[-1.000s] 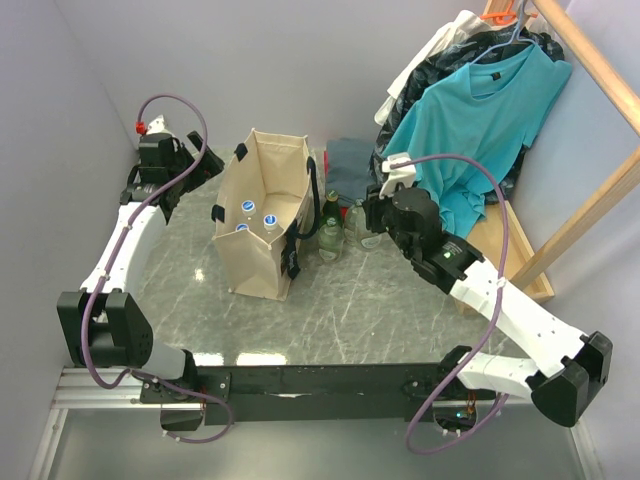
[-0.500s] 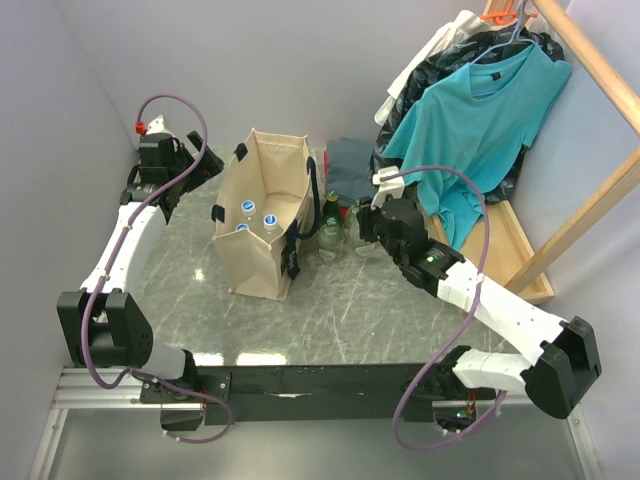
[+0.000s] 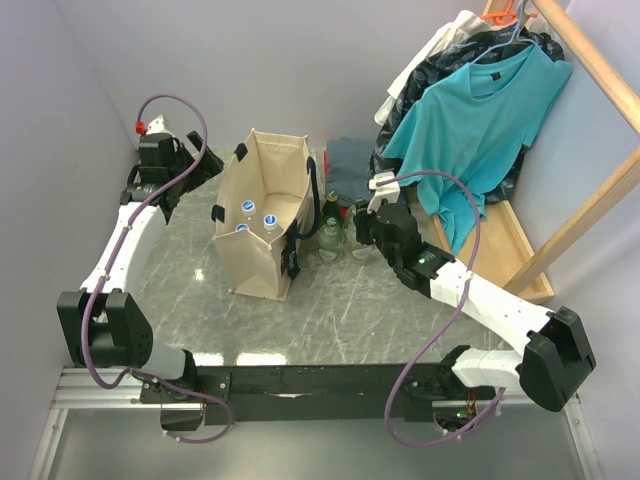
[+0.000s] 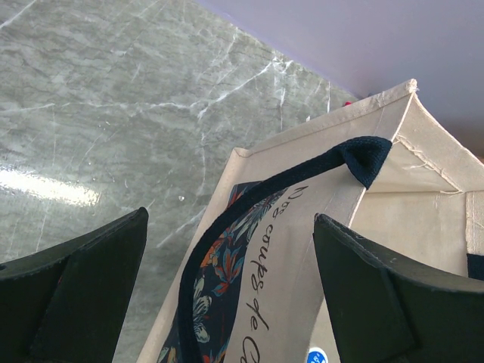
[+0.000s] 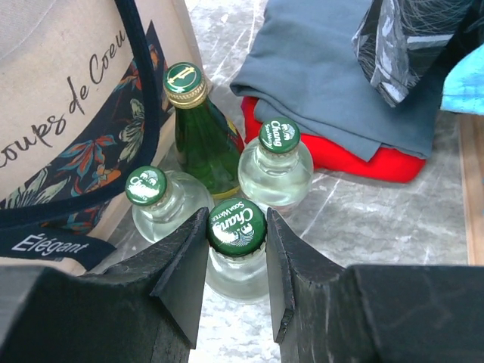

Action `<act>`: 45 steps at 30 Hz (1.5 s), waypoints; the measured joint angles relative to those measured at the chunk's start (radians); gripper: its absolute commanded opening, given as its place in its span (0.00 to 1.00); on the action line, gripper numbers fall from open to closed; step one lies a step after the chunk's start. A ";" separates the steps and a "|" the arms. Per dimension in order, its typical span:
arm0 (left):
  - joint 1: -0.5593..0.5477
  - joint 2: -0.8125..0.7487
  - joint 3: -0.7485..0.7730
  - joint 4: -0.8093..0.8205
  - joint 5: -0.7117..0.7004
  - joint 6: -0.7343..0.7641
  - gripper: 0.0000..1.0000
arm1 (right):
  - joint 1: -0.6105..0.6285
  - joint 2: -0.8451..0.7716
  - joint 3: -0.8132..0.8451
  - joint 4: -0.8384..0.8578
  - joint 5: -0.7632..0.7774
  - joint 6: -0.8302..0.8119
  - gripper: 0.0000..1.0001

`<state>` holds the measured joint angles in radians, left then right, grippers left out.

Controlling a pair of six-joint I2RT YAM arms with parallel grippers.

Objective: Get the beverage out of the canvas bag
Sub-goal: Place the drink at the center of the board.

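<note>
Bench: grey marbled top that carries the bag and the loose bottles.
Canvas bag: stands upright left of centre on the bench, long axis vertical, open mouth facing up, printed side toward the loose bottles.
Teal shirt: hangs at the far right, behind the right arm.
Folded clothes: a grey piece on top of a red one, lying on the bench just behind the loose bottles.
Left end effector: fingers spread wide and holding nothing; it hovers over the bag's left rim, with the dark strap showing between the fingers.
Right end effector: pressed in on the clear bottle, one finger on either side of its green cap.
Clear bottle, pose: upright, long axis vertical, cap up toward the wrist, base still a little above the bench outside the bag, just right of the bag's printed side.
Bottles in bag: three white and blue caps visible, standing upright in the near half, well apart from both end effectors.
Green bottle: upright beside the bag, just behind the clear bottle.
Other clear bottles: two with green caps, upright, close around the clear bottle.
</note>
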<state>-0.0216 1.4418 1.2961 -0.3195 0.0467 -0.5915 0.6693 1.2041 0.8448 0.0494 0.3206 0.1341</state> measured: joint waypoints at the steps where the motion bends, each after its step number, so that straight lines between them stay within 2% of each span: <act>1: 0.000 0.000 0.000 0.000 0.000 0.000 0.96 | 0.000 0.005 -0.002 0.006 0.000 0.000 0.00; 27: -0.019 0.000 0.000 0.000 0.000 0.000 0.96 | -0.001 0.053 -0.203 0.311 0.011 0.028 0.00; 35: -0.026 0.000 0.000 0.000 -0.010 0.000 0.96 | -0.001 0.077 -0.206 0.355 0.021 0.025 0.00; 36: -0.026 0.000 0.000 0.000 -0.011 0.000 0.96 | -0.001 0.080 -0.204 0.357 0.023 0.025 0.03; 37: -0.026 0.000 0.000 0.000 -0.011 0.000 0.96 | -0.001 0.082 -0.202 0.357 0.024 0.024 0.11; 39: -0.026 0.000 0.000 0.000 -0.011 0.000 0.96 | 0.000 0.091 -0.192 0.354 0.030 0.024 0.17; 41: -0.026 0.000 0.000 0.000 -0.011 0.000 0.96 | 0.000 0.098 -0.187 0.354 0.032 0.022 0.32; 43: -0.026 0.000 0.000 0.000 -0.011 0.000 0.96 | 0.000 0.100 -0.185 0.352 0.034 0.022 0.33; 45: -0.026 0.000 0.000 0.000 -0.011 0.000 0.96 | 0.000 0.101 -0.182 0.348 0.034 0.022 0.38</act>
<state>-0.0475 1.4422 1.2957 -0.3191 0.0360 -0.5915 0.6697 1.3052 0.6632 0.3977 0.3542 0.1558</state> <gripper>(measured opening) 0.966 0.398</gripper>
